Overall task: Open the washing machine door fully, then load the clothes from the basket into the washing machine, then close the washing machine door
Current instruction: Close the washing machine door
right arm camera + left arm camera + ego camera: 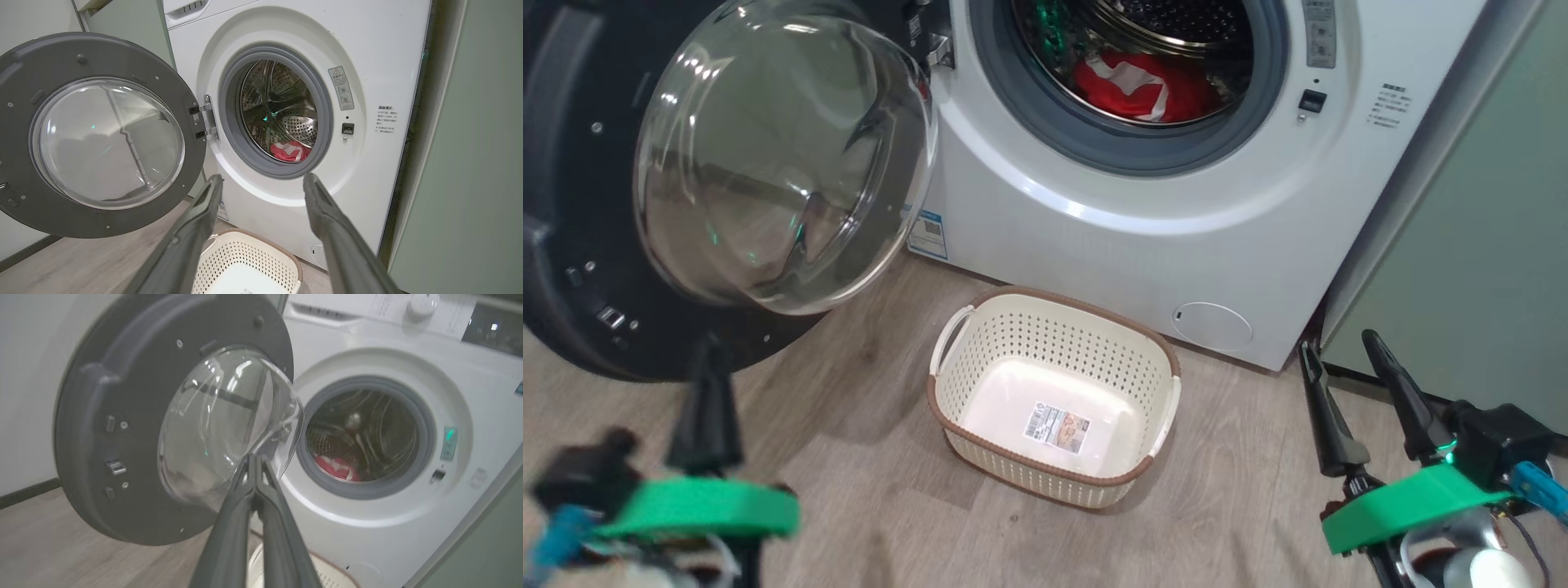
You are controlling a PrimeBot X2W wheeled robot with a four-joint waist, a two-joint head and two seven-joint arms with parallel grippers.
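Left jaws together, clothes (289, 151) in drum (282, 94)

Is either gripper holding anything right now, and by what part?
Nothing is held. The left gripper is shut on nothing; the right gripper is open and empty.

The clothes (1143, 86) lie in the washing machine (1094, 245); the basket (1045, 343) stands before it.

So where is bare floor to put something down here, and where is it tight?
Bare floor lies in front of the basket, between the left gripper and the right gripper, and between the basket and the right gripper. Tight: the strip between basket and washing machine, and the floor under the open door.
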